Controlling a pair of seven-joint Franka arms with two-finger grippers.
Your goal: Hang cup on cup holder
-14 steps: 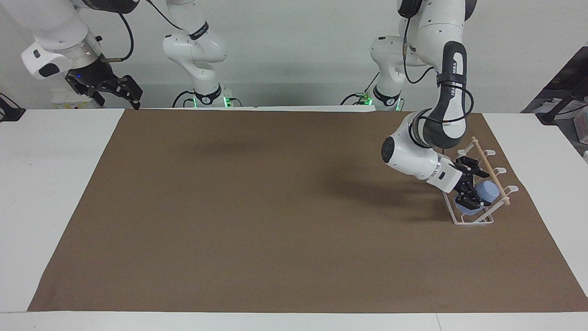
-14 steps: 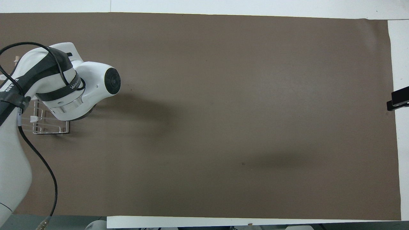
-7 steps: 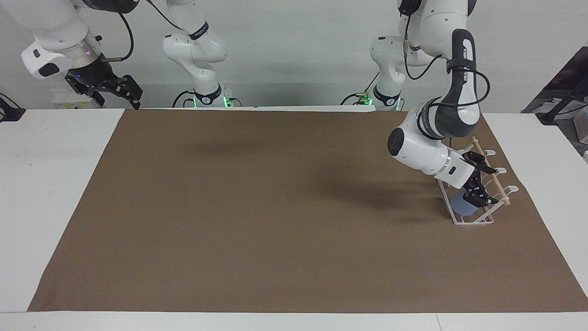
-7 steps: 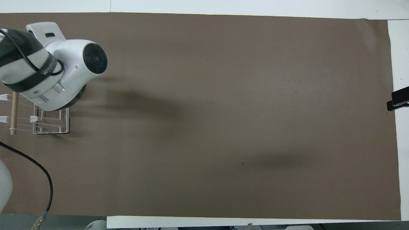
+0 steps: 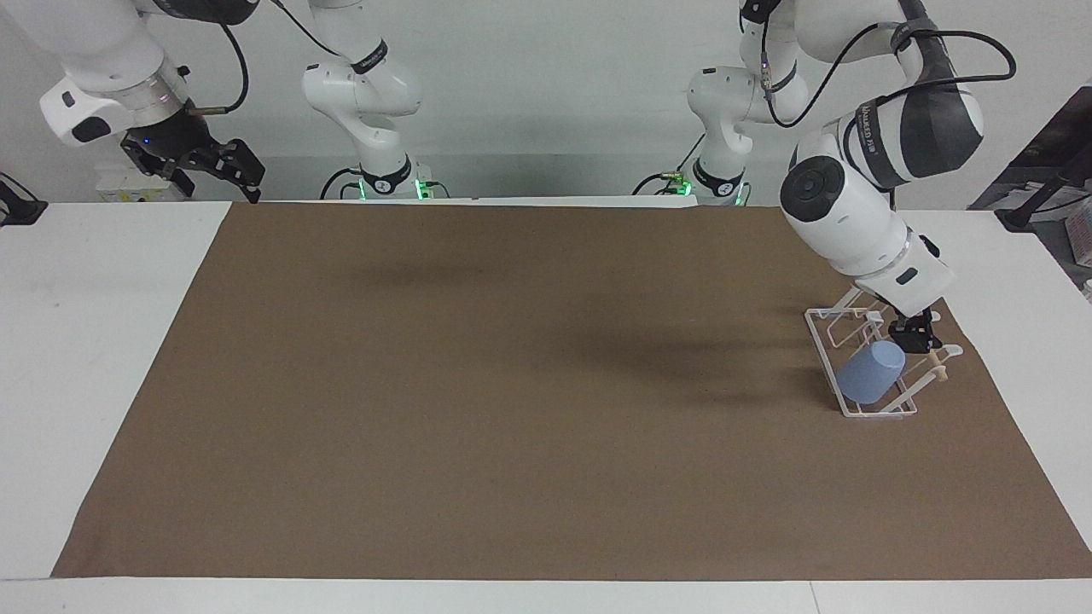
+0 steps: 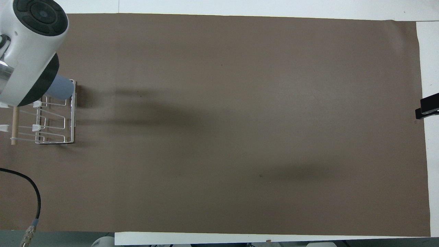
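Just one cup (image 5: pixel 870 373), one cup holder (image 5: pixel 823 343)

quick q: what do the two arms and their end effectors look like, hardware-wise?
Both arms are glossy white with rounded joints, dark grey bands and loose black cables. The left arm has white lettering on its band. The left end effector and right end effector are black, with linked fingers.
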